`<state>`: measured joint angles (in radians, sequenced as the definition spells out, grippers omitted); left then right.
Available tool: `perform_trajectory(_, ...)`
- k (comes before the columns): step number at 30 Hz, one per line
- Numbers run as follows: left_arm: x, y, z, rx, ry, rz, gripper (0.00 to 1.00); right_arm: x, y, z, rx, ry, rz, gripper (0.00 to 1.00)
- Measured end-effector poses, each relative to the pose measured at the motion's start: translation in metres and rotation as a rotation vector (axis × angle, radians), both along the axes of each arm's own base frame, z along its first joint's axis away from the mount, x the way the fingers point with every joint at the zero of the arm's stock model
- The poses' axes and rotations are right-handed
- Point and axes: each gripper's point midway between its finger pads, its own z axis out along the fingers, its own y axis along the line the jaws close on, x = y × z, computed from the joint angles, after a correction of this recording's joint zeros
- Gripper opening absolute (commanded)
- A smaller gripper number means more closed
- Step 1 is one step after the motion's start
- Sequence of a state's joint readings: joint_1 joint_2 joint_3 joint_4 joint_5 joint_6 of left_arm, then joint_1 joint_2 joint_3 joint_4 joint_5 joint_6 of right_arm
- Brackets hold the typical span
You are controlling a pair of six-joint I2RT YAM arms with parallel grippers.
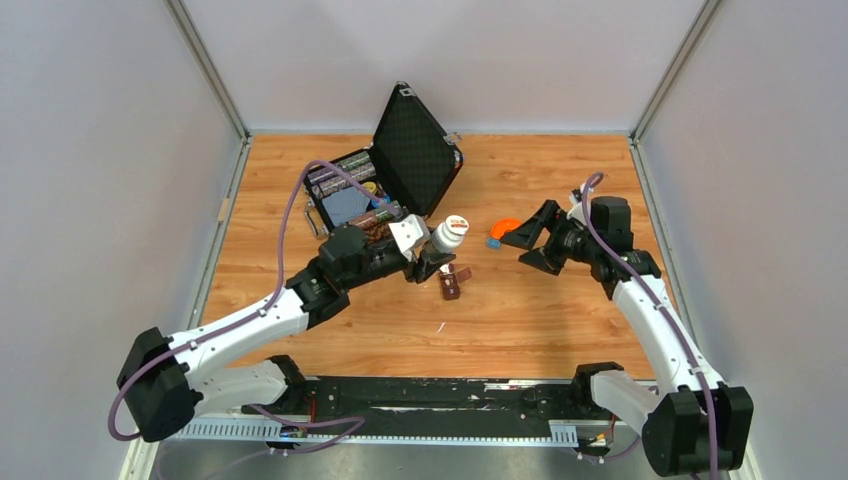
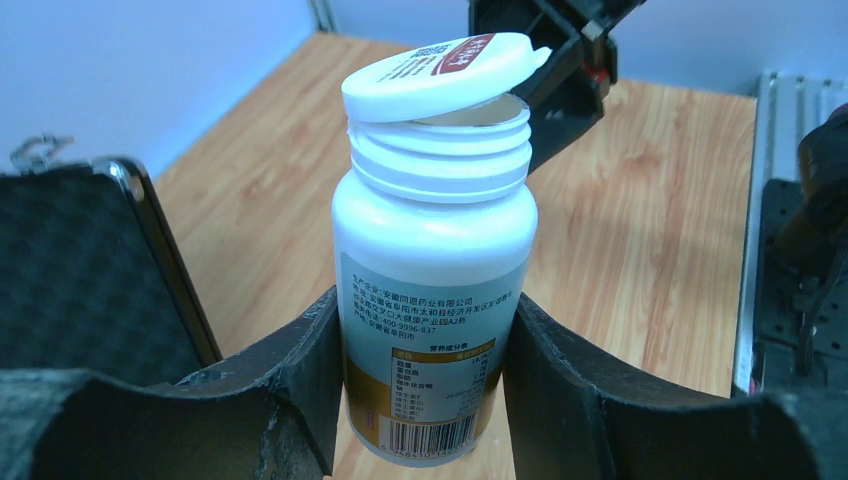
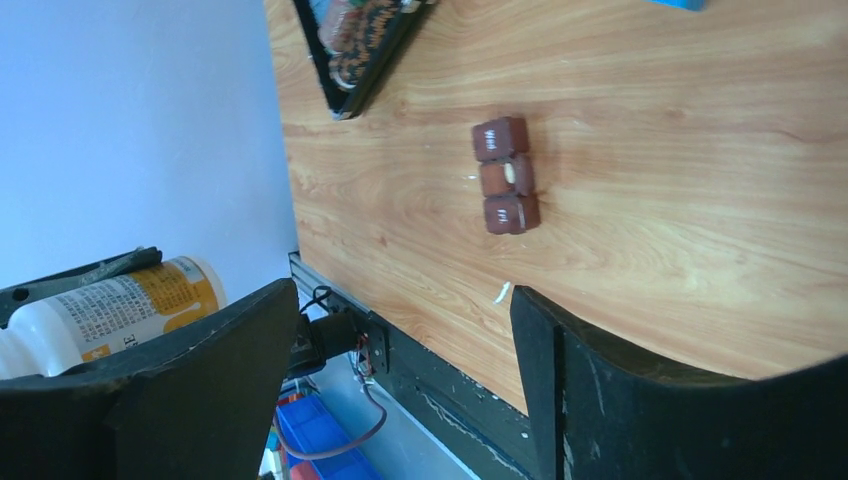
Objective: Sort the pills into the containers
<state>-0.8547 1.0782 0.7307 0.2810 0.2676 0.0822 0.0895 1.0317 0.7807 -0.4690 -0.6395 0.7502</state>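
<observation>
- My left hand is clamped on a white pill bottle, one finger against each side of its printed label.
- The bottle's white lid sits crooked on the threaded neck. One side is lifted, so the rim shows under it.
- My right hand is spread wide with nothing between its fingers. It hangs above the desk, well apart from the bottle and facing it.
- The containers lie flat on the desk as a dark brown strip of three joined squares. They are just on the near side of my left hand and are touched by neither hand.
- From my right wrist, the two end squares have their lids down with pale lettering I cannot read. The middle square shows a small white patch, and I cannot tell whether its lid is up.
- A small white speck lies on the bare wood near the strip, towards the desk's near edge.
- An open black case stands behind my left arm with its textured lid raised.
- An orange piece and a small blue one lie on the desk beside my right hand.
</observation>
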Motion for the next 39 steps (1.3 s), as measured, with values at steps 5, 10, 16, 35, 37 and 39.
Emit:
perform_trajectory(5,-0.001,-0.01,0.025,-0.106,-0.066,-0.043,0.0,0.002,0.02,0.036,0.026,-0.109,0.082,0.86)
perform_trajectory(10,-0.002,-0.014,0.038,-0.155,-0.101,-0.076,0.0,0.0,0.044,0.089,0.046,-0.272,0.174,0.92)
perform_trajectory(16,-0.001,-0.016,0.034,-0.152,-0.1,-0.11,0.0,-0.006,0.062,0.13,0.081,-0.398,0.234,0.93)
perform_trajectory(35,-0.004,-0.024,0.035,-0.136,-0.086,-0.18,0.0,-0.021,0.086,0.156,0.127,-0.482,0.308,0.6)
perform_trajectory(37,-0.002,-0.027,0.029,-0.125,-0.067,-0.184,0.0,-0.021,0.086,0.155,0.118,-0.486,0.305,0.73)
perform_trajectory(39,-0.001,-0.032,0.021,-0.12,-0.042,-0.197,0.0,-0.02,0.082,0.15,0.099,-0.472,0.281,0.85)
